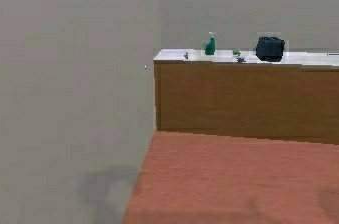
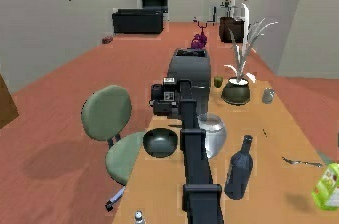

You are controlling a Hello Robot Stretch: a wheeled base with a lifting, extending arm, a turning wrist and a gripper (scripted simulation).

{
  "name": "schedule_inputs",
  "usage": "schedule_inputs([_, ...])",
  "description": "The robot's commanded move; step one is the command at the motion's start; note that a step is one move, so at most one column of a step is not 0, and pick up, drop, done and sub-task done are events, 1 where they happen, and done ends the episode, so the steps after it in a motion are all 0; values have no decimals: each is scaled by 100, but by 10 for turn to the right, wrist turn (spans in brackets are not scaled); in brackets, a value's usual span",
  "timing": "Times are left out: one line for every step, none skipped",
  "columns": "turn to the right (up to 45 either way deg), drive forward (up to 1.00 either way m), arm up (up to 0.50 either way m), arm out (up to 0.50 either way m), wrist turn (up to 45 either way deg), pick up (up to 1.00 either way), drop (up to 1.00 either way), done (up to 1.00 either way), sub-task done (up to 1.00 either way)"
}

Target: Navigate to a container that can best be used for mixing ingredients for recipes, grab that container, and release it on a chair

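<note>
Red-brown floor and grey walls all round, and in the arm side view a long wooden bench (image 2: pixel 277 130) runs off into the room with your arm (image 2: pixel 199 175) reaching out over it. The tool (image 2: pixel 163 98) sits above the bench top with a black boxy appliance (image 2: pixel 189 68) right behind it, so you can't tell whether it's got hold of anything. The dark bowl (image 2: pixel 160 142) is on the bench just short of the tool, back toward the robot and right by the arm's left side in that view. A glass bowl (image 2: pixel 211 136) sits on the arm's other side. Off to the tool's left a green chair (image 2: pixel 107 115) stands at the bench edge. Out past the tool to the right there's a potted plant (image 2: pixel 237 90) with pale branches. Nearer the robot are a dark bottle (image 2: pixel 240 170) and a green carton (image 2: pixel 334 187). Looking forward you've got a white-topped bench (image 1: pixel 257 100) with a green bottle (image 1: pixel 210 45) on it.
</note>
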Motion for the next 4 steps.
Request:
schedule_inputs([0,0,-30,0,0,0,0,0,0])
schedule_inputs([0,0,0,0,0,100,0,0,0])
schedule_inputs([0,0,10,0,0,0,0,0,0])
schedule_inputs([0,0,32,0,0,0,0,0,0])
